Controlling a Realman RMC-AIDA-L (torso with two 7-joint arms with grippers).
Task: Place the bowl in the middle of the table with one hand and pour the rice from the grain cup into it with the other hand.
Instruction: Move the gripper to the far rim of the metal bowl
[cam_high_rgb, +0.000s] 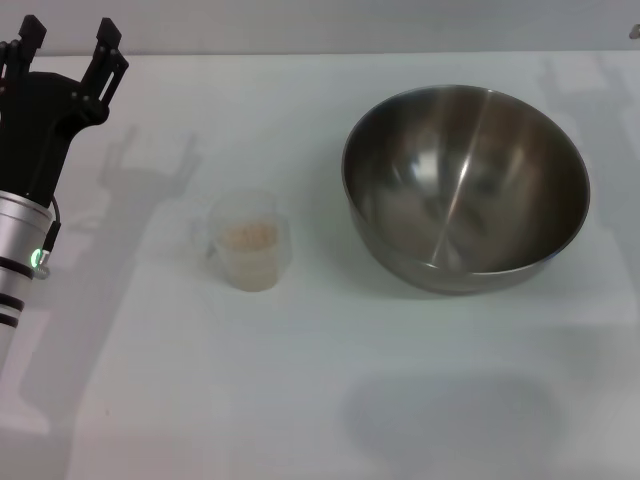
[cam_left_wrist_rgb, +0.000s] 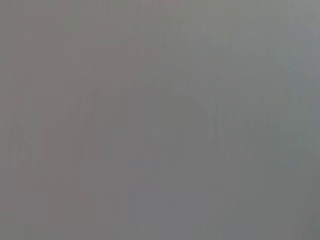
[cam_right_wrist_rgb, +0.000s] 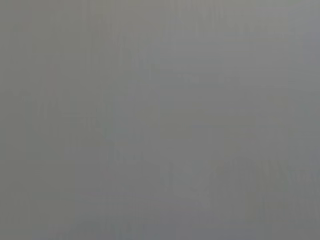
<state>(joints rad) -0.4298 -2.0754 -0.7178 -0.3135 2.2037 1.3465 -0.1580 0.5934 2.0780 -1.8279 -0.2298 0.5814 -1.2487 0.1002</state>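
— Okay, left gripper?
— Far left over the table, fingers spread, holding nothing.
— Cup, bowl?
— Grain cup with rice upright left of centre; bowl stands apart, right.

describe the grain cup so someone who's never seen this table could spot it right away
On the white table, find the big steel bowl on the robot's right side. The grain cup stands apart from it toward the robot's left, with the open left claw farther out. It is small, frosted plastic, and holds beige rice.
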